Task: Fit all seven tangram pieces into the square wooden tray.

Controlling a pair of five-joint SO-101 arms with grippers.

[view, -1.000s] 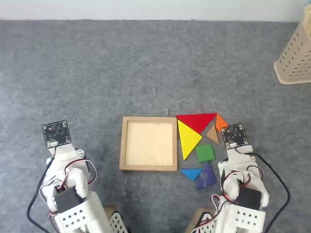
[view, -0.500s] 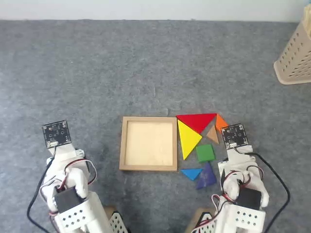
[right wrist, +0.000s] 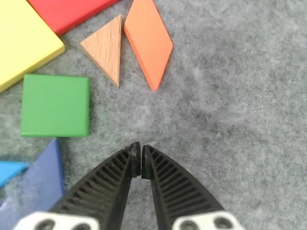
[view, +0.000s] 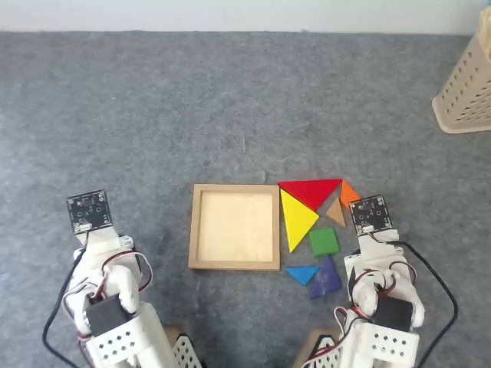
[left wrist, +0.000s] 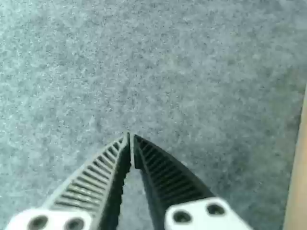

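Note:
The square wooden tray [view: 196, 230] lies at the table's middle with nothing in it; its edge [left wrist: 296, 182] shows in the left wrist view. Right of it lie the red triangle [view: 311, 192], yellow triangle [view: 296, 217], orange parallelogram [view: 349, 192], plain wood triangle [view: 335, 211], green square [view: 324, 241], blue triangle [view: 302, 273] and purple triangle [view: 325, 279]. My right gripper [right wrist: 141, 153] is shut over bare carpet, close to the green square [right wrist: 55, 105], wood triangle [right wrist: 106, 48] and orange parallelogram [right wrist: 148, 40]. My left gripper [left wrist: 131, 142] is shut over carpet left of the tray.
A cream perforated basket [view: 466, 84] stands at the far right edge. Grey carpet covers the table, with wide free room behind and left of the tray. Both arm bases [view: 115, 322] sit at the near edge.

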